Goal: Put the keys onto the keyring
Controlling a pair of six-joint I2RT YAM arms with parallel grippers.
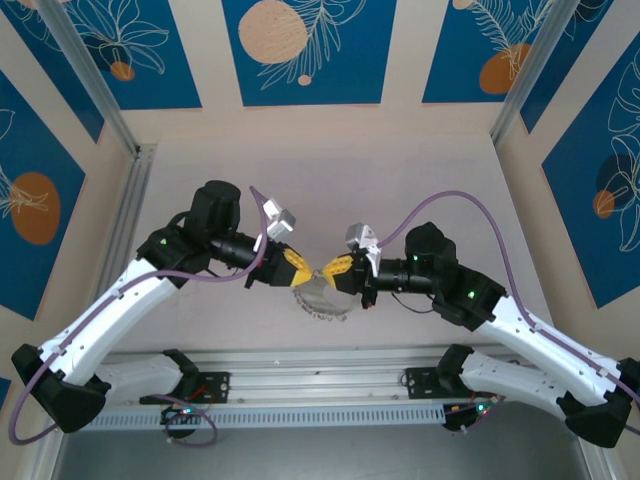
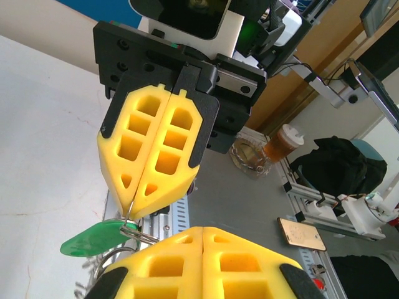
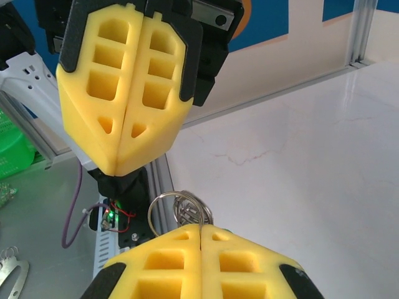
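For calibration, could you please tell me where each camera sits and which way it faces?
Top external: above, behind the bases, looking down at the table; both arms, left hand facing right hand.
Left wrist: on that arm, faces the right hand; own fingers below, green key beside.
Right wrist: on that arm, faces the left hand; own fingers below, pinching the keyring.
Shared: wrist views show both hands.

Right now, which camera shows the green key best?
Left wrist: the green key is close and unblocked, hanging off wire rings at the right end effector tip. In the top view it's too small to pick out; right wrist catches those rings instead.
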